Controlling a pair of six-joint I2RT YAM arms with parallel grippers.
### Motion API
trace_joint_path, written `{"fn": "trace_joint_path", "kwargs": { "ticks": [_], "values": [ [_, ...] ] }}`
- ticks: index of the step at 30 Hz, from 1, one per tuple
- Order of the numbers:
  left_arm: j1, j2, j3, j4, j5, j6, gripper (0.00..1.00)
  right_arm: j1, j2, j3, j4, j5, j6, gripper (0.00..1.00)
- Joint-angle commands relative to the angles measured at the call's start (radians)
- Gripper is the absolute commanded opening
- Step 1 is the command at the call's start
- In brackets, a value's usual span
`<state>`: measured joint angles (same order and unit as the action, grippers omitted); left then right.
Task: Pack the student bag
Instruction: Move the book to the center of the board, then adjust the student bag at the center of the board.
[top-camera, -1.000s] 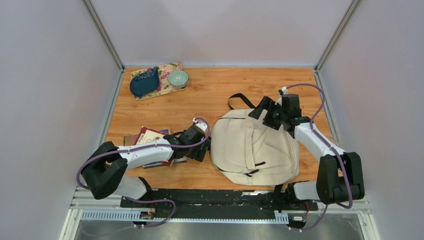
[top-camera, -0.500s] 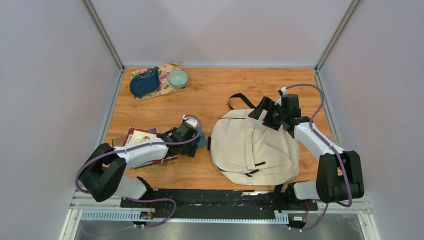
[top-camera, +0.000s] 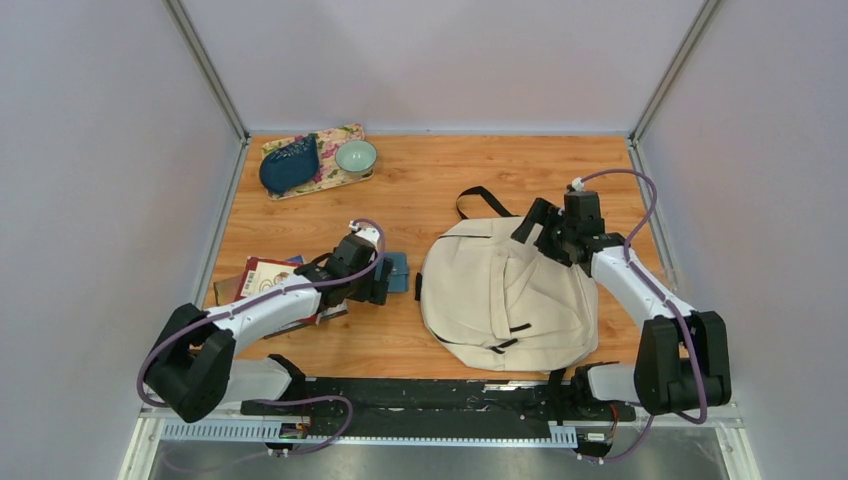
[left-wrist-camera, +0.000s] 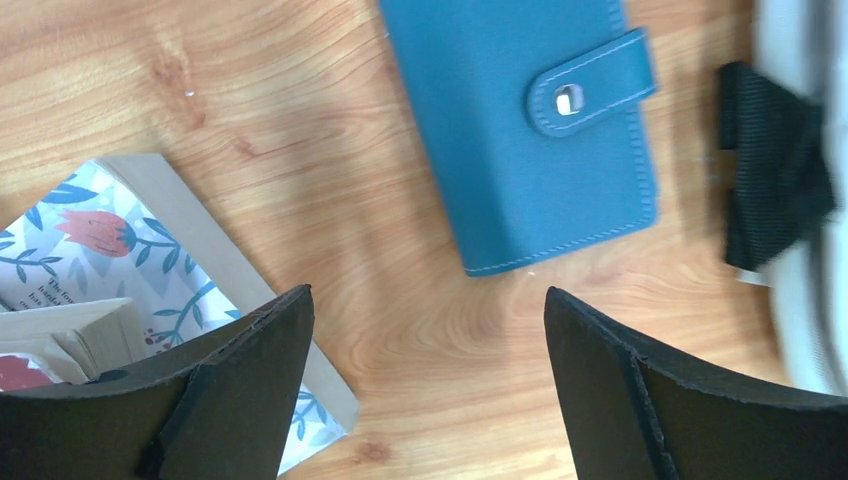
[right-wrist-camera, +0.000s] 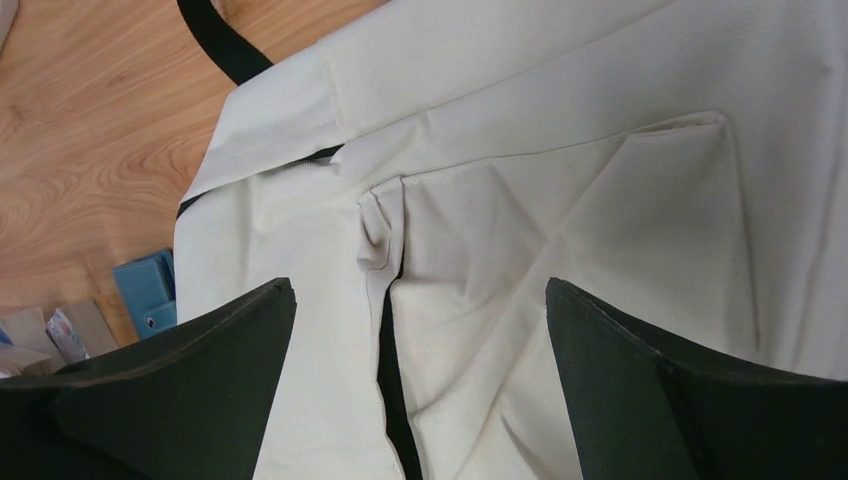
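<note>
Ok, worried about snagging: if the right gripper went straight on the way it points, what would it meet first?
Probably the student bag, its cream fabric by the zipper slit, just ahead of the right gripper.

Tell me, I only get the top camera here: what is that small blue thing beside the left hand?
Observer: The left wrist view shows a blue wallet with its snap tab closed, lying flat just ahead of the open left hand, untouched.
Operator: And is the zip open?
Observer: The right wrist view shows a dark slit gaping in the student bag, between the fingers of the open right hand.
</note>
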<state>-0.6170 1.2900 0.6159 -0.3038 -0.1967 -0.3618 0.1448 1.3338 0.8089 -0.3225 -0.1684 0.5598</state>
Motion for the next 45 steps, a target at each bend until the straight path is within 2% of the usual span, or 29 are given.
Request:
{"fn": "trace_joint_path", "kwargs": {
  "ticks": [1,5,8,13,20,24,28,31,32,34,35,36,40,45],
  "values": [
    [0.003,-0.098,0.039,0.041,0.114,-0.026,0.94,-0.01,-0.094,0.035,-0.039,0.122,0.003,0.99],
    [-0.007,-0.121,0.044,0.097,0.216,-0.057,0.94,-0.01,-0.156,0.019,-0.076,0.167,0.009,0.99],
    [-0.076,-0.094,0.062,0.127,0.243,-0.081,0.95,-0.02,-0.208,0.003,-0.101,0.231,0.006,0.99],
    [-0.154,0.015,0.074,0.186,0.279,-0.157,0.94,-0.031,-0.263,-0.005,-0.115,0.254,0.003,0.99],
    [-0.185,0.08,0.073,0.328,0.359,-0.218,0.93,-0.033,-0.265,-0.005,-0.11,0.218,0.006,0.99],
    [-0.185,0.213,0.178,0.325,0.408,-0.197,0.93,-0.031,-0.271,-0.004,-0.118,0.184,0.003,0.99],
    [-0.187,0.295,0.245,0.313,0.408,-0.187,0.91,-0.031,-0.304,-0.017,-0.142,0.068,-0.008,0.99],
    [-0.185,0.339,0.284,0.308,0.378,-0.164,0.65,-0.031,-0.353,-0.051,-0.179,0.018,-0.011,0.99],
    [-0.184,0.35,0.291,0.308,0.362,-0.154,0.46,-0.031,-0.367,-0.063,-0.188,0.012,-0.008,0.99],
    [-0.176,0.371,0.314,0.282,0.35,-0.144,0.26,-0.031,-0.418,-0.095,-0.204,-0.023,0.008,0.99],
    [-0.17,0.377,0.324,0.282,0.338,-0.141,0.09,-0.033,-0.435,-0.103,-0.205,-0.042,0.011,0.99],
    [-0.162,0.379,0.329,0.284,0.333,-0.141,0.0,-0.033,-0.455,-0.111,-0.211,-0.061,0.015,0.99],
    [-0.101,0.368,0.332,0.293,0.309,-0.146,0.0,-0.031,-0.539,-0.16,-0.214,-0.18,0.06,0.99],
    [-0.014,0.289,0.274,0.298,0.209,-0.178,0.0,-0.027,-0.573,-0.197,-0.182,-0.34,0.103,0.98]
  ]
}}
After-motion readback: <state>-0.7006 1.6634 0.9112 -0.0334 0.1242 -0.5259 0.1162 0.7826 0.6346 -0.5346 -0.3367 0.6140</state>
